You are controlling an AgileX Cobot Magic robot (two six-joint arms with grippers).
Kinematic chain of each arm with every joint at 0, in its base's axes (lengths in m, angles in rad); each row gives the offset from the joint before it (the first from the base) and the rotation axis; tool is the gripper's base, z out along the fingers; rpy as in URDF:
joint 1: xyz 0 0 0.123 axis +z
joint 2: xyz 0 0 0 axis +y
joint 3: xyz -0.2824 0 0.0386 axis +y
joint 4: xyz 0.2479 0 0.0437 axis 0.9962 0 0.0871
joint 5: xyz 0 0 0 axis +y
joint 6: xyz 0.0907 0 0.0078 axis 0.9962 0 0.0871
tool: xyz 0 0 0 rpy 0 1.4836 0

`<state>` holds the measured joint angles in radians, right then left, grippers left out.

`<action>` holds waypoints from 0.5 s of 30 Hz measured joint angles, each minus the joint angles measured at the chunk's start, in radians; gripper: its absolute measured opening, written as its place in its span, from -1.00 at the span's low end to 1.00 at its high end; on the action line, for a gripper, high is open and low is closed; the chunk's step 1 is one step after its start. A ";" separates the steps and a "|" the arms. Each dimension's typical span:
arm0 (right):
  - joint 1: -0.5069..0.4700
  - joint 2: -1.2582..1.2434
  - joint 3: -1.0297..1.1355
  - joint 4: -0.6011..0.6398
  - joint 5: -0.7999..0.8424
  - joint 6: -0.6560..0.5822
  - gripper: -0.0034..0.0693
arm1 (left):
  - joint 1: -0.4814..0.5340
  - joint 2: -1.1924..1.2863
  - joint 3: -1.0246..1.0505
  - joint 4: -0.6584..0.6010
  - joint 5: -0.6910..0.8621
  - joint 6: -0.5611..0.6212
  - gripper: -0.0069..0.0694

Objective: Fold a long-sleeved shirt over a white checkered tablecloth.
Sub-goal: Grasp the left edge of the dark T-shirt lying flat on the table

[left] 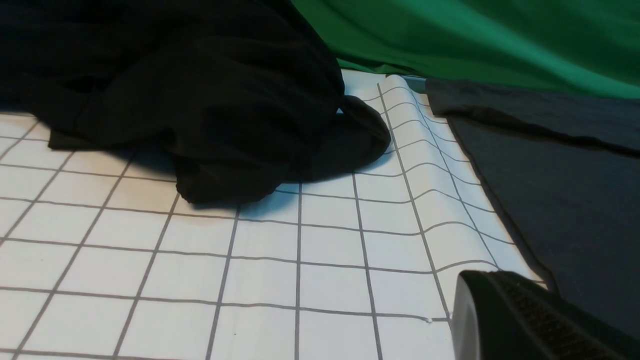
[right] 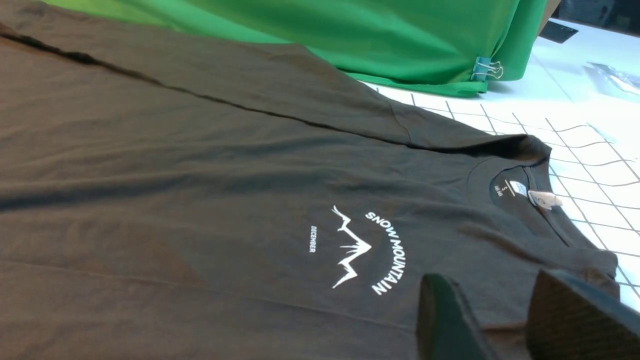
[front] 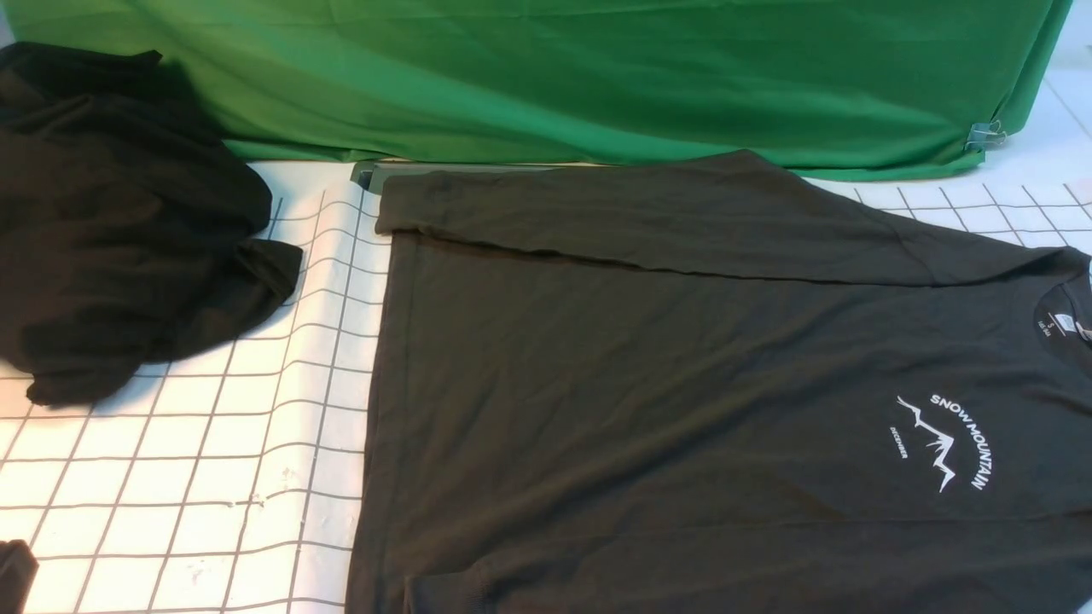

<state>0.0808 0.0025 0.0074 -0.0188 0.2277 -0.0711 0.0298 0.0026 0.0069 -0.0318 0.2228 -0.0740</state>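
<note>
The long-sleeved shirt (front: 682,384) lies flat on the white checkered tablecloth (front: 171,443), dark charcoal, with its round neck (front: 1062,320) at the right. Its white "SNOW MOUNTAIN" print (front: 947,439) faces up. The far sleeve (front: 640,217) is folded across the body along the back edge. Neither gripper shows in the front view. In the right wrist view my right gripper (right: 490,280) hovers part open well above the shirt (right: 200,200) beside the neck (right: 520,192). In the left wrist view my left gripper (left: 487,280) is shut and empty, well above the tablecloth (left: 250,275) by the shirt's hem (left: 575,200).
A deep-black heap of cloth (front: 111,222) sits at the back left. Plain green fabric (front: 554,77) hangs along the back, held by a binder clip (front: 985,135). A small dark shape (front: 13,576) pokes in at the front-left corner. The tablecloth ripples beside the hem (left: 440,165).
</note>
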 joint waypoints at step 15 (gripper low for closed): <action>0.000 0.000 0.000 0.000 -0.006 0.000 -0.24 | 0.000 0.000 0.000 0.000 0.000 0.000 -0.81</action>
<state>0.0808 0.0025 0.0074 -0.0188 0.2220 -0.0711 0.0298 0.0026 0.0069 -0.0318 0.2228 -0.0740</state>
